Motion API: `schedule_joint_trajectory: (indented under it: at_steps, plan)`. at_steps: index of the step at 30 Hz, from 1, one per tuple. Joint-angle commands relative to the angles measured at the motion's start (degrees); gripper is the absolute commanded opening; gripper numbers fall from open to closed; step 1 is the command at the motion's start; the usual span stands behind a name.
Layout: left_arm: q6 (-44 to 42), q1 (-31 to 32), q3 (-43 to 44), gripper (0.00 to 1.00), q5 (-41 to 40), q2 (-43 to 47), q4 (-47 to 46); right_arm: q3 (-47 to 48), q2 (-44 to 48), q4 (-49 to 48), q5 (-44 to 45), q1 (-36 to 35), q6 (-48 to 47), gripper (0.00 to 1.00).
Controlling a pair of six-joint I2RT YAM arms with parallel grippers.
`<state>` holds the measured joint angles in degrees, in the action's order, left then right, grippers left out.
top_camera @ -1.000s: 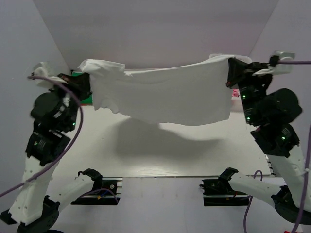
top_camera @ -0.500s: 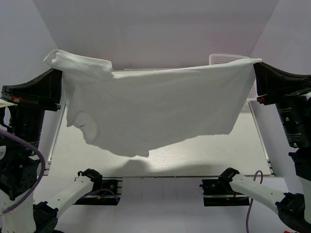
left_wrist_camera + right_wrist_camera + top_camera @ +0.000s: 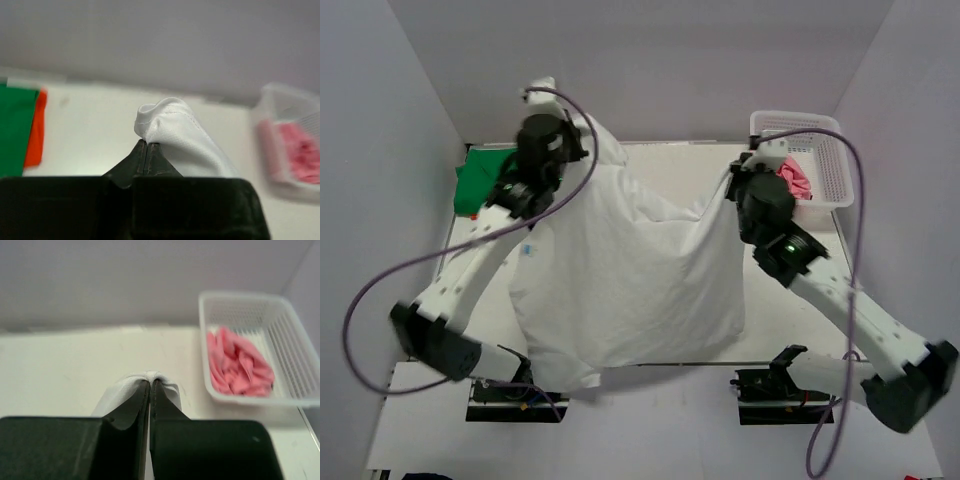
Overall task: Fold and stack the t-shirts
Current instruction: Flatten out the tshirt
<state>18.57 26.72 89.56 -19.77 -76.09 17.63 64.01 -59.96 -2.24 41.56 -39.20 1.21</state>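
The large white t-shirt [image 3: 630, 280] hangs between both arms and drapes down to the table's near edge. My left gripper [image 3: 588, 150] is shut on its far left corner, seen as a white fold [image 3: 165, 122] at the fingertips. My right gripper [image 3: 732, 178] is shut on its far right corner [image 3: 155, 377]. A folded green t-shirt [image 3: 478, 180] lies at the far left, with an orange one [image 3: 35, 130] under it. A pink t-shirt [image 3: 796, 178] lies in the basket.
A white plastic mesh basket [image 3: 830, 165] stands at the far right by the wall. Grey walls close in the table on the left, back and right. Both arm bases sit at the near edge.
Both arms have swung from high and wide apart to far over the table and closer together. The white shirt went from stretched flat in the air to sagging onto the table.
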Motion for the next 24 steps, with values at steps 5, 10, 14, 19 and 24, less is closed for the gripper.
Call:
schedule_joint_trajectory:
  at_steps: [5,10,14,19,24]
  plan:
    - [9.0,-4.1,0.4,0.08,-13.2,-23.9,4.8,-2.4,-22.1,-3.1,-0.2,12.4,13.9,0.0]
    - [14.0,-6.4,31.2,1.0,-12.4,-48.4,22.4,13.4,-38.8,3.9,-6.4,17.0,13.6,0.38]
    - [14.0,-7.0,42.4,1.0,-9.9,-56.6,30.0,19.5,-44.4,13.9,-8.9,17.5,12.2,0.9]
    - [11.8,-7.0,17.2,1.0,-3.5,-39.2,16.4,11.3,-36.9,14.0,-16.1,17.2,14.4,0.9]
    - [13.8,-5.5,-7.1,1.0,1.9,-26.7,11.4,0.4,-29.5,16.0,-22.8,17.1,22.0,0.9]
